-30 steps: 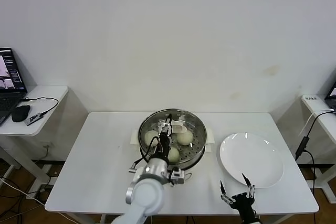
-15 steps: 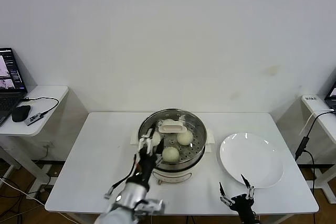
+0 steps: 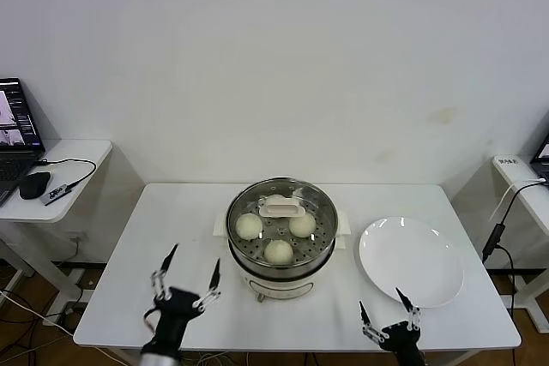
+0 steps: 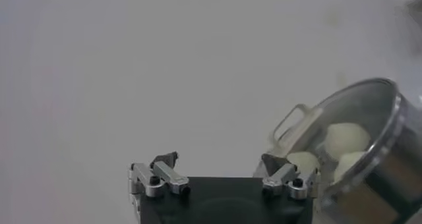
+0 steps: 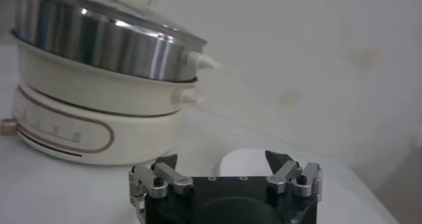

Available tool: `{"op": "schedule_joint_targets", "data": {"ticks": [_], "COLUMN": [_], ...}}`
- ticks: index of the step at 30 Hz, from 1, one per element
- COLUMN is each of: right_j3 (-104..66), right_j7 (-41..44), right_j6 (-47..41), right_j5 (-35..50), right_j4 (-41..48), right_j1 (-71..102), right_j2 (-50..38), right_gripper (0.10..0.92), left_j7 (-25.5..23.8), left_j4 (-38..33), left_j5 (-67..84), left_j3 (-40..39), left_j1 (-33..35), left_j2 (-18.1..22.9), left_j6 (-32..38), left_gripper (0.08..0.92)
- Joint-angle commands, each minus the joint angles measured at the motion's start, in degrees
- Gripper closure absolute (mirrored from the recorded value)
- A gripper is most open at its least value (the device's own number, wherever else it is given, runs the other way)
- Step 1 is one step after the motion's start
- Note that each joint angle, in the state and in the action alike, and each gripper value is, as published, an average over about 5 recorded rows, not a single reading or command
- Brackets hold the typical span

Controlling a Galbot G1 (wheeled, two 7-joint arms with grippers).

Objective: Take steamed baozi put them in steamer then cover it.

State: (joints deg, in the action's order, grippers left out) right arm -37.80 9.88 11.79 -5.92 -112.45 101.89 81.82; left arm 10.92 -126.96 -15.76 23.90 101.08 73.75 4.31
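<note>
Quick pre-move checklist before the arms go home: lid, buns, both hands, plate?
1. Cover seated on the steamer: ok, it sits level on the rim with its handle centred.
2. Baozi inside: four show through the glass; one is partly behind the handle.
3. Left hand clear of the pot: ok, open, holding nothing, at the table's near edge.
4. Right hand clear: ok, open, holding nothing, low near the plate.
5. Plate cleared of buns: ok, none on it.

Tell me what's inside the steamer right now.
Four baozi show on the perforated tray of the steamer, under the glass cover. One of them sits beneath the cover's handle, which partly hides it.
</note>
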Motion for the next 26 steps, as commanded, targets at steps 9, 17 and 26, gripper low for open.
{"op": "schedule_joint_targets", "data": {"ticks": [9,17,26], "right_j3": [3.9,3.6,4.0], "right_j7": [-3.1,-3.7,-3.6], "right_j6": [-0.5,-1.5,-1.3], "right_j5": [12.9,13.2,12.7], "right_j4": [-4.2,-4.4,-4.2], "right_j1": [10.5,10.0,9.7], "right_j2": [-8.4,-8.3,-8.1], "right_gripper": [0.203,0.203,0.203], "left_j7": [4.2,3.2,1.6], "left_j4": [4.1,4.2,4.0], "left_j5": [27.5,26.0,25.2], "left_j3": [4.3,3.4,3.0], "left_j1": [14.8,14.8,13.7], "left_j2": [1.8,2.7,3.2], "left_j6": [12.0,11.3,9.1], "left_gripper": [0.177,0.177,0.177]}}
